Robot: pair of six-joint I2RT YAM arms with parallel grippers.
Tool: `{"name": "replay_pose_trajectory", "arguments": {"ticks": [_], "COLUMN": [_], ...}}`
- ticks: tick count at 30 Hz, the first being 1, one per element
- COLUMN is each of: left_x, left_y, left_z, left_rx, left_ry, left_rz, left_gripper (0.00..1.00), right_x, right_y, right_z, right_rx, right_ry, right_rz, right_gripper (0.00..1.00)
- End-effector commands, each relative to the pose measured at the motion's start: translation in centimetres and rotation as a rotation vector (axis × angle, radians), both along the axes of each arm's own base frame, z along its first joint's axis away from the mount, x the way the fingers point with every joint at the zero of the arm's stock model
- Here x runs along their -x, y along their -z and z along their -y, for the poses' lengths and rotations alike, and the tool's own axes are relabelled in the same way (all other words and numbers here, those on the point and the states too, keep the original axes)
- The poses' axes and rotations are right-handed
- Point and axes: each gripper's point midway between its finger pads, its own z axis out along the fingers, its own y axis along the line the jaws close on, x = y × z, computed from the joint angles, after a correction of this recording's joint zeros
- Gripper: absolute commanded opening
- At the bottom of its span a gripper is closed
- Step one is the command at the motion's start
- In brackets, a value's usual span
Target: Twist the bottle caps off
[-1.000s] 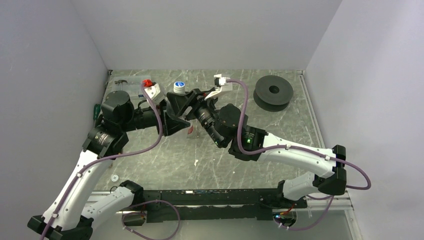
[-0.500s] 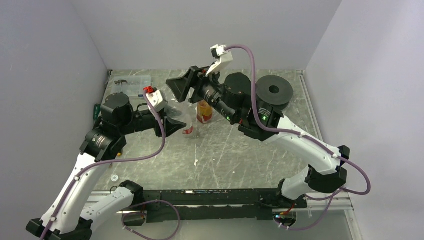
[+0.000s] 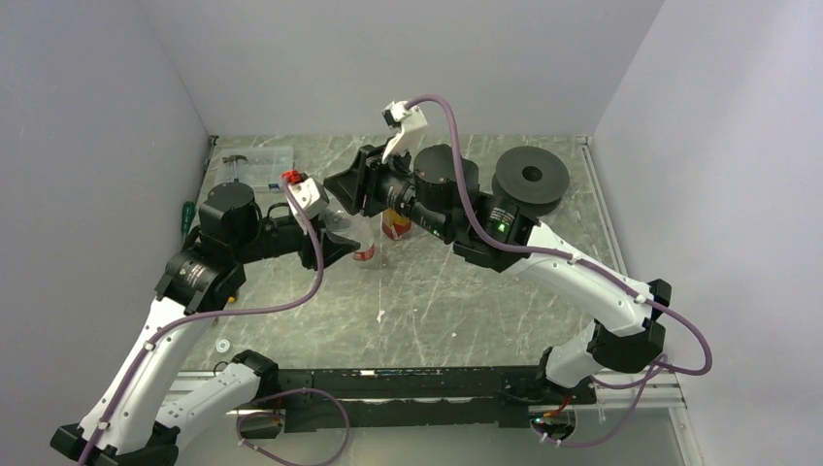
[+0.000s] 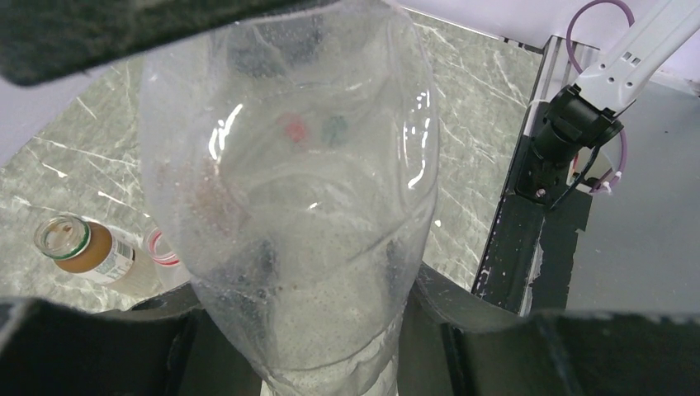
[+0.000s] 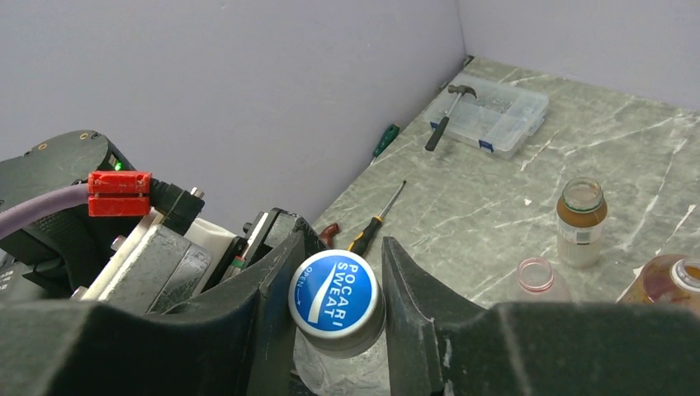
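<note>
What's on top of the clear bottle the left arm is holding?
A blue cap reading Pocari Sweat, pinched between the fingers of the right gripper. The neck of the clear bottle under it is mostly hidden by those fingers.

Showing even, diffuse overhead light, casting only soft, short shadows under the arms [image 3: 582, 282] on the table [image 3: 427, 301]. Leaving the side wall [image 3: 87, 146] at nine o'clock of the top view a shade dimmer than the back wall [image 3: 408, 58] at twelve. Catching white glare streaks on the clear bottle [image 4: 289, 214] toward ten and one o'clock in the left wrist view, hazing what lies behind. Rendering the near fingers [image 4: 99, 346] at six o'clock dark and unfocused. Resolving the blue cap [image 5: 334, 294] sharply in the right wrist view, softening the pads [image 5: 413, 313].
</note>
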Motion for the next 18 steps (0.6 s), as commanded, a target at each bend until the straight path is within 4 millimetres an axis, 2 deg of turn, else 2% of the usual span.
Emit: {"name": "replay_pose_trajectory", "arguments": {"ticks": [1,5,6,8,9,12,18], "left_x": [-0.1,0.0,0.0,-0.1,-0.1,-0.1,0.0], "left_y": [0.1,0.7,0.7,0.8,0.8,0.9,0.8], "left_z": [0.0,0.0,0.0,0.0,0.0,0.0,0.0], "left_rx": [-0.005,-0.012,-0.012,-0.013,-0.013,-0.014,-0.012], "left_ry": [0.005,0.008,0.009,0.01,0.01,0.009,0.007], "left_rz": [0.023,0.015,0.015,0.015,0.016,0.015,0.018], "left_gripper": [0.35,0.34,0.34,0.34,0.34,0.34,0.33], "right_x": [0.3,0.0,-0.1,-0.3,-0.3,-0.3,-0.3], "right_y": [-1.9,-2.5,-2.6,-2.8,-2.9,-3.2,-2.9], "right_z": [1.1,1.7,1.9,2.2,2.3,2.5,2.2], "right_rx": [-0.055,-0.063,-0.063,-0.064,-0.067,-0.074,-0.065], "right_ry": [0.004,0.017,0.021,0.031,0.034,0.032,0.019], "right_rz": [0.023,0.043,0.046,0.049,0.051,0.055,0.045], "right_gripper": [0.3,0.32,0.38,0.57,0.61,0.62,0.49]}}
